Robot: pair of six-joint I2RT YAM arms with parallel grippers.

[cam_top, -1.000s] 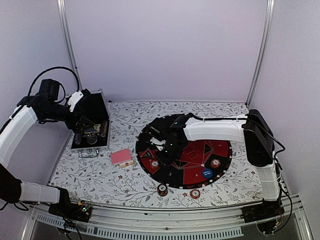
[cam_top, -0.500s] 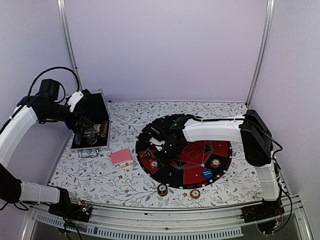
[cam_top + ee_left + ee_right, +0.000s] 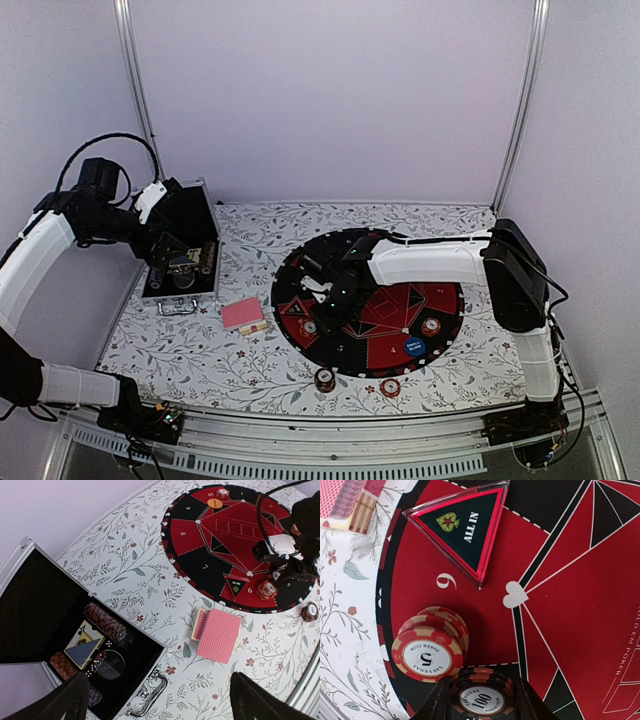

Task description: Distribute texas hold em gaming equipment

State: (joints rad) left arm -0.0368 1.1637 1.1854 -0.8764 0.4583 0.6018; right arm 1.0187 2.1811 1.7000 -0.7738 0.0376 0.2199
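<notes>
Floral tablecloth [image 3: 250, 362], lilac walls [image 3: 330, 100]; left gripper [image 3: 178, 258] agape; right gripper [image 3: 482, 706] clamps black chips [image 3: 481, 685].

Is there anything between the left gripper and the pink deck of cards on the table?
Nothing visible. The open left gripper hangs above the silver case, and the deck lies uncovered between the case and the mat.

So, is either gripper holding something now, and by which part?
The right gripper holds a short stack of round black-and-red poker chips marked 100, clamped at opposite sides of its rim. The open left gripper holds nothing.
</notes>
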